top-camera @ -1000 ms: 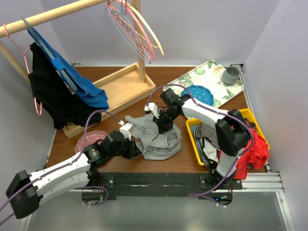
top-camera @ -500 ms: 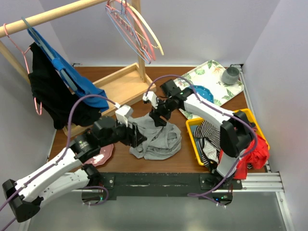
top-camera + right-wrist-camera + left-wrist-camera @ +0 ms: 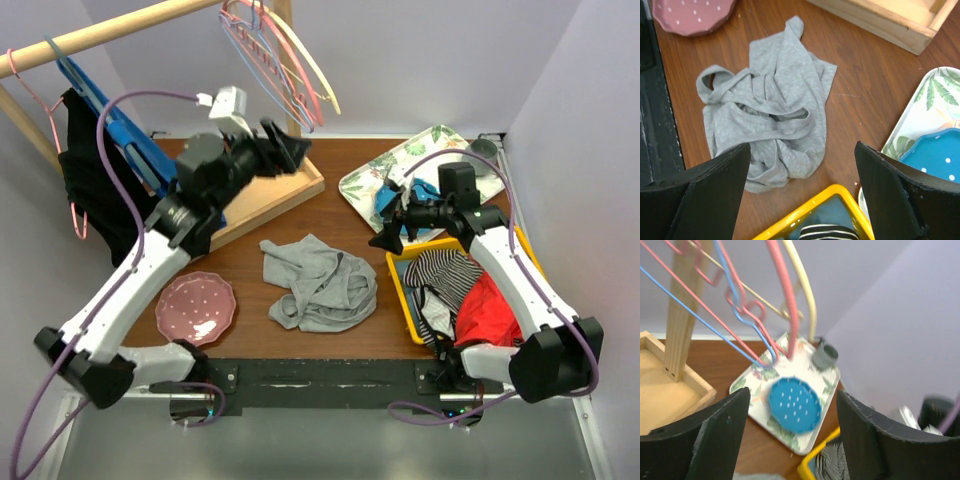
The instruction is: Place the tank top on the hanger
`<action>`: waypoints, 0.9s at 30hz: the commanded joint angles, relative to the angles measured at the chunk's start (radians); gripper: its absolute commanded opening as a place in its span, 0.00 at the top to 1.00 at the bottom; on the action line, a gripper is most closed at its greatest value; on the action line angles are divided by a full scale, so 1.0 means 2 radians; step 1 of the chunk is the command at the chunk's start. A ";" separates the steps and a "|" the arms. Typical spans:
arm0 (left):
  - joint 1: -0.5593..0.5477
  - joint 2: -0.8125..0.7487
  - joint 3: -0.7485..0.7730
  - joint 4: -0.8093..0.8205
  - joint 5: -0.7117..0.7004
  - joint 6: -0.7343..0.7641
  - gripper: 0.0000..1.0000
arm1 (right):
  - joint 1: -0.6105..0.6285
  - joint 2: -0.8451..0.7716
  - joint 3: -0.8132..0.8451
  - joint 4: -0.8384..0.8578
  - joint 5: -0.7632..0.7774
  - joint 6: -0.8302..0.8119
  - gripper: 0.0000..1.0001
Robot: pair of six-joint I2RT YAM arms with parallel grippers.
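Both arms have pulled off the tank top (image 3: pixel 318 283), where they were bunched a second ago: the left tool (image 3: pixel 283 150) has swung up high toward the hangers, and the right tool (image 3: pixel 384 238) has drawn back to the near corner of the leaf-print tray (image 3: pixel 358 186). We see a brown wooden counter (image 3: pixel 240 250) closed in by pale lilac walls. At the back left stands a wooden rack (image 3: pixel 262 186) whose rail carries a blue garment (image 3: pixel 165 175) and a black garment (image 3: pixel 100 200). A pink dotted plate (image 3: pixel 195 305) lies near the front left. The tray at the back right holds a blue dotted plate (image 3: pixel 794 405) and a grey cup (image 3: pixel 825 356). A yellow bin (image 3: pixel 398 290) at the right holds a striped garment (image 3: pixel 435 275) and a red garment (image 3: pixel 487 310). The tank top lies crumpled flat on the counter between the pink plate and the yellow bin, its straps looped over the heap, and neither tool touches it. The right tool hangs up and to the right of it, jaws spread wide and empty, and the wrist view looks down on the top between the fingers. The left tool is also spread wide and empty, well apart from the top. It faces the bunch of hangers on the rack, where the thin pale-blue hanger (image 3: pixel 700 315) hangs among pink and cream ones.
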 commanded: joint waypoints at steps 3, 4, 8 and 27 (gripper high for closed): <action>0.079 0.080 0.107 0.079 -0.013 -0.095 0.36 | -0.018 -0.026 -0.017 0.071 -0.059 0.046 0.11; 0.083 0.103 0.121 0.078 -0.014 -0.094 0.38 | -0.018 -0.028 -0.017 0.072 -0.061 0.046 0.11; 0.096 0.153 0.181 0.063 -0.022 -0.092 0.49 | -0.019 -0.030 -0.017 0.069 -0.059 0.047 0.11; 0.112 0.251 0.265 0.054 -0.030 -0.071 0.74 | -0.020 -0.028 -0.014 0.062 -0.057 0.041 0.11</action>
